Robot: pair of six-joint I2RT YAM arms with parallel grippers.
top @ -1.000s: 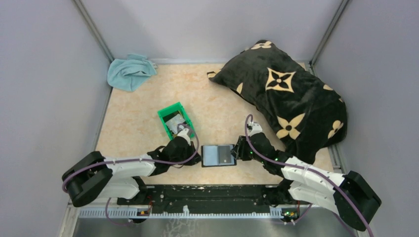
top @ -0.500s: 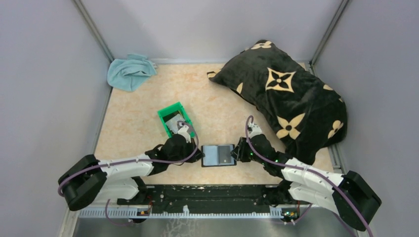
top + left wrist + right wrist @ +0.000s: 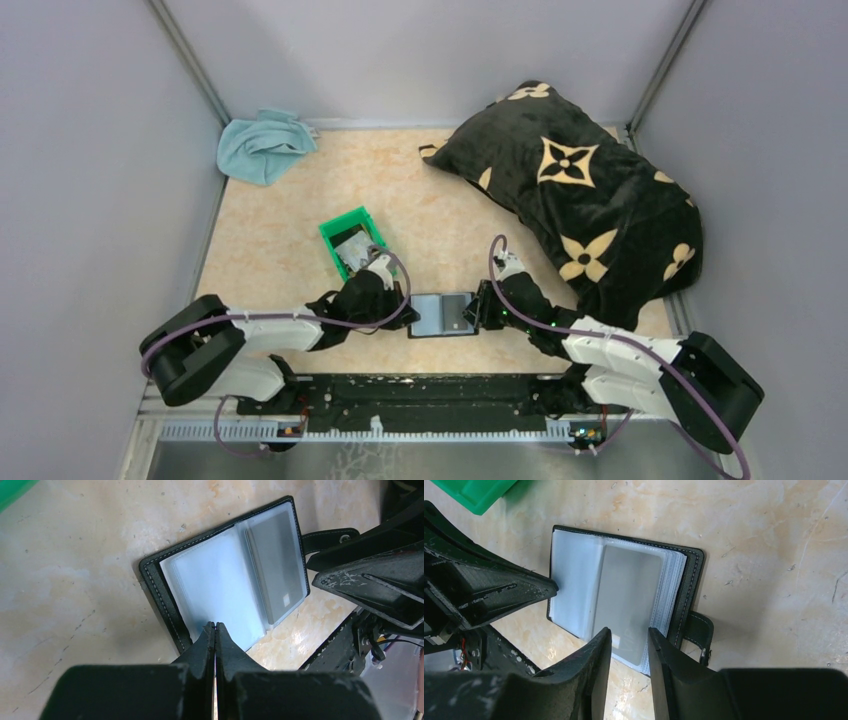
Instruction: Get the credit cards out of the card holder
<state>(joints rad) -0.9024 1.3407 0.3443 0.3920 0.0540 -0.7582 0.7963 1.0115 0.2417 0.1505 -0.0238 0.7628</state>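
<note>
Now, the card holder (image 3: 441, 314) lies open and flat, squarely between the two grippers.
The left gripper (image 3: 215, 630), jaws pressed shut, tips down onto the holder's left clear page. The right gripper (image 3: 629, 635), jaws a little apart, hangs over its right page, where a grey card (image 3: 626, 595) sits sleeved. A green bin (image 3: 340, 218) stands just beyond the holder's left end.

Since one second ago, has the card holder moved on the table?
No. In the top view the card holder keeps the same place and angle, down and to the right of the green bin, which has not moved either.
</note>
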